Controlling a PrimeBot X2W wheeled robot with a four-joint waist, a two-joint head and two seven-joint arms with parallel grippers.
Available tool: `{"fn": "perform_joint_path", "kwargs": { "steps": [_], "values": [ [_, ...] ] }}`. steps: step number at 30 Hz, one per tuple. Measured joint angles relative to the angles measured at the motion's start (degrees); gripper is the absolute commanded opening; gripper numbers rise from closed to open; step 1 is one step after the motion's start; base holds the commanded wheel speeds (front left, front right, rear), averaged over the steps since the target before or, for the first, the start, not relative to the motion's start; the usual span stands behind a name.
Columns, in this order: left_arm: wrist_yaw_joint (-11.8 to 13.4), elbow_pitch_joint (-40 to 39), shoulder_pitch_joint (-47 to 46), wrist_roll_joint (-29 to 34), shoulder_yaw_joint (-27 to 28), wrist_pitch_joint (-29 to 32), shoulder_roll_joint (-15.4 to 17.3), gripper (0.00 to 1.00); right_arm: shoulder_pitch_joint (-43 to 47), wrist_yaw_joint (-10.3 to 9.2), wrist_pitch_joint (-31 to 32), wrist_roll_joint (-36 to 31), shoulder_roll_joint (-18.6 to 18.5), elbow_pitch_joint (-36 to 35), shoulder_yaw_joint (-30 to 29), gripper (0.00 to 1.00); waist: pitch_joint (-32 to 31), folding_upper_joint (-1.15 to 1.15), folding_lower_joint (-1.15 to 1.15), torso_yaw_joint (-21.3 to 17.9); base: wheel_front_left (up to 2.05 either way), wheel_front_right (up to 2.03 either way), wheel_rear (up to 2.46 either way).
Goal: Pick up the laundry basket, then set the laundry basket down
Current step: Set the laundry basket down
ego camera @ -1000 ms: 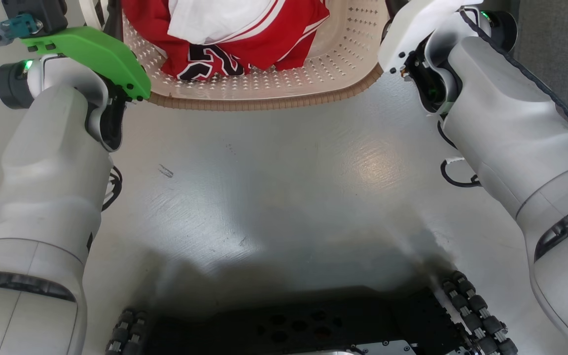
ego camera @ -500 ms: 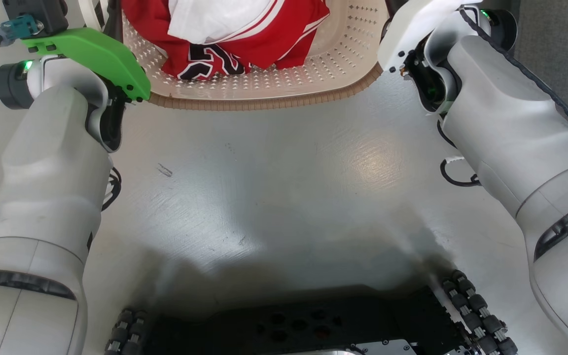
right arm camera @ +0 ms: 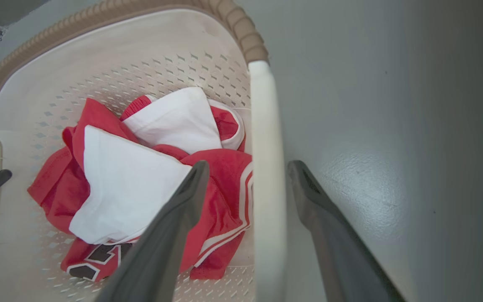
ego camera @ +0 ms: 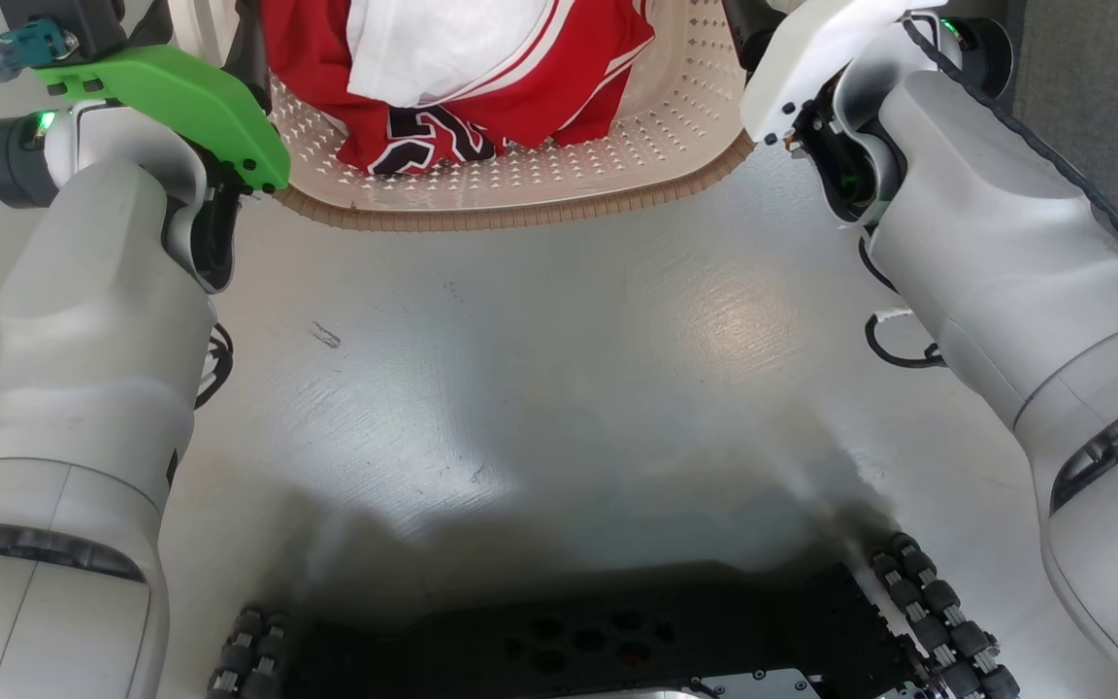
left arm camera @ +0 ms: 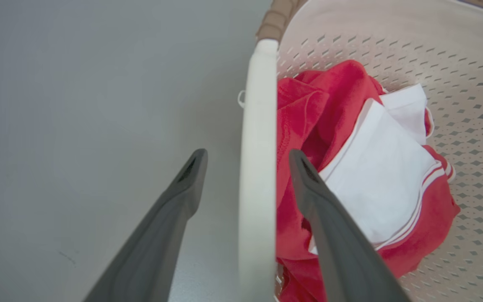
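With the laundry basket placed at the far middle of the floor and the left gripper and right gripper each held spread astride 1 white handle, untouched, a lopsided tilt is judged likely if 1 is closed late.

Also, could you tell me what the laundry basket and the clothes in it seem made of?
The laundry basket looks like moulded matte plastic: smooth cream walls, regular punched holes, evenly ribbed brown rim. The clothes look like soft fabric, creased and folded.
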Motion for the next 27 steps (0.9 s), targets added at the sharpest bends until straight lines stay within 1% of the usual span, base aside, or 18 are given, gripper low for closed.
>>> {"fn": "perform_joint_path", "kwargs": {
  "steps": [7,14,23,27],
  "values": [
    [-0.2,1.1,-0.1,0.0,0.0,0.0,0.0,1.0,0.0,-0.03,-0.3,0.5,0.0,0.2,0.3,1.0,-0.8,0.0,0.0,0.0,0.0,0.0,0.0],
    [-0.2,2.1,0.5,0.0,0.0,-0.4,0.0,1.0,0.7,-0.03,-0.8,1.6,0.0,0.5,0.0,1.0,-2.8,0.0,0.0,-0.3,0.0,0.0,0.0],
    [-0.7,3.5,4.3,0.0,-0.3,-0.5,0.0,1.0,4.0,0.1,-1.0,2.6,0.0,0.7,0.4,1.0,-7.1,0.0,0.0,-0.8,0.0,0.0,0.0],
    [-0.7,3.9,6.1,0.0,-0.6,-0.5,0.0,1.0,6.6,0.58,-1.0,3.2,0.1,1.2,0.9,1.0,-9.6,0.0,0.0,-1.0,0.0,0.0,0.0]
  ]
}}
